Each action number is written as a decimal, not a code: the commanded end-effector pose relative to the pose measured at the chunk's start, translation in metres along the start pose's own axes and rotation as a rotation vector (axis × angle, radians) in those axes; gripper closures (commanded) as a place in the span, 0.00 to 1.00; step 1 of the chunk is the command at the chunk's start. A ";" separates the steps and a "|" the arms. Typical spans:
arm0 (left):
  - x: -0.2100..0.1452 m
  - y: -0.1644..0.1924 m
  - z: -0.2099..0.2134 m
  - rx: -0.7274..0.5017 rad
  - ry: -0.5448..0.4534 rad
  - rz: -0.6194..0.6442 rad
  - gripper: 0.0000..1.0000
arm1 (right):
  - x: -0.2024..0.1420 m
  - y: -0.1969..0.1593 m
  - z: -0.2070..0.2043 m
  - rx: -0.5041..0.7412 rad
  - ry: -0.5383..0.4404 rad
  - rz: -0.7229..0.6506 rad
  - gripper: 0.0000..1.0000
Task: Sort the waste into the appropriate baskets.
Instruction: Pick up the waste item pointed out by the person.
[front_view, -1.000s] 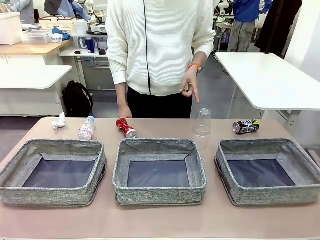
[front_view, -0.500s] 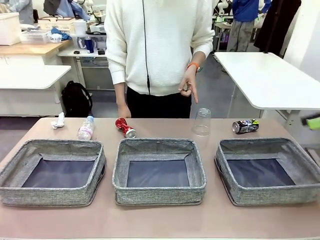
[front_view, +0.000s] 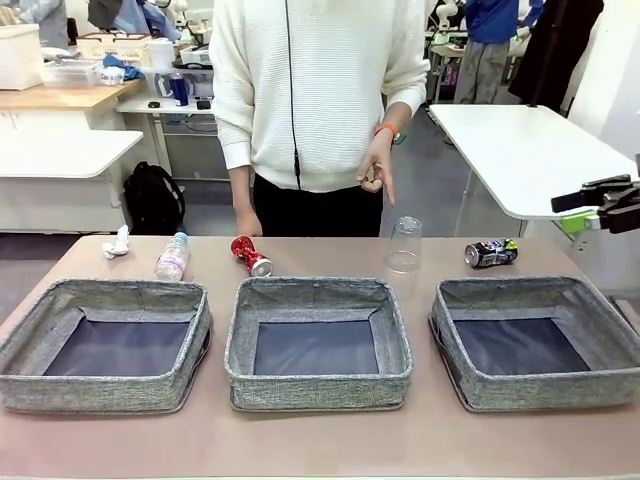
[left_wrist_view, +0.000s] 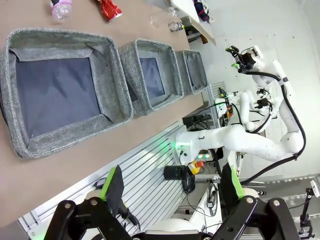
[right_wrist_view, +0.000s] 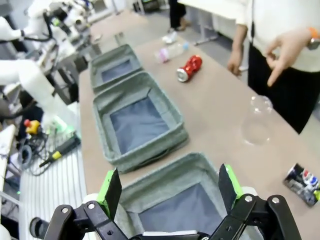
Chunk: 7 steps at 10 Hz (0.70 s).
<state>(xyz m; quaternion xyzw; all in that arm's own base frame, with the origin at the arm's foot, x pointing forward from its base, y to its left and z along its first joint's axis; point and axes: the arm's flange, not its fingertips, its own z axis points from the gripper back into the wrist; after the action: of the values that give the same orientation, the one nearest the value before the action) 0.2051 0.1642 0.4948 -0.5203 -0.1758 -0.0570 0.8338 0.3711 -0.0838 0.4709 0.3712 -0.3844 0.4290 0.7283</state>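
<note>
While both claws stand fully open and hold nothing, the right claw (front_view: 568, 208) hangs in the air off the right end of the bench (front_view: 320, 440), higher than the right basket (front_view: 530, 287). Its wrist view looks down between spread green pads onto that basket, with the crushed black can (front_view: 491, 253) lying just past the far rim. That can seems the likely first pick: the claw should descend with jaws astride its narrow width, clear of the basket wall. Along the same far strip lie a clear plastic container (front_view: 404, 246), a crushed red can (front_view: 251, 255), a small pink-labelled bottle (front_view: 172, 257) and crumpled white paper (front_view: 119, 243), all outside the three bare baskets. The left claw (left_wrist_view: 172, 189) hangs over the robot's side. The front view gives the row's order. The left wrist view gives the right arm raised far off.
</note>
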 end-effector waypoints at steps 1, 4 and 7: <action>0.002 -0.003 0.000 -0.013 -0.008 -0.023 0.00 | 0.004 -0.005 -0.003 -0.003 -0.005 0.042 0.00; 0.002 -0.003 0.000 -0.013 -0.008 -0.023 0.00 | 0.006 -0.096 -0.018 0.137 -0.237 0.546 0.00; 0.002 -0.003 0.000 -0.013 -0.008 -0.023 0.00 | -0.005 -0.145 -0.031 0.143 -0.348 1.024 0.00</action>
<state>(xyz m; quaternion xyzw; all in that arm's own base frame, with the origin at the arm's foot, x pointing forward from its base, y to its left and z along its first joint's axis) 0.2053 0.1647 0.4958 -0.5195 -0.1758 -0.0574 0.8342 0.5000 -0.0990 0.4315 0.2676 -0.5274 0.6522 0.4741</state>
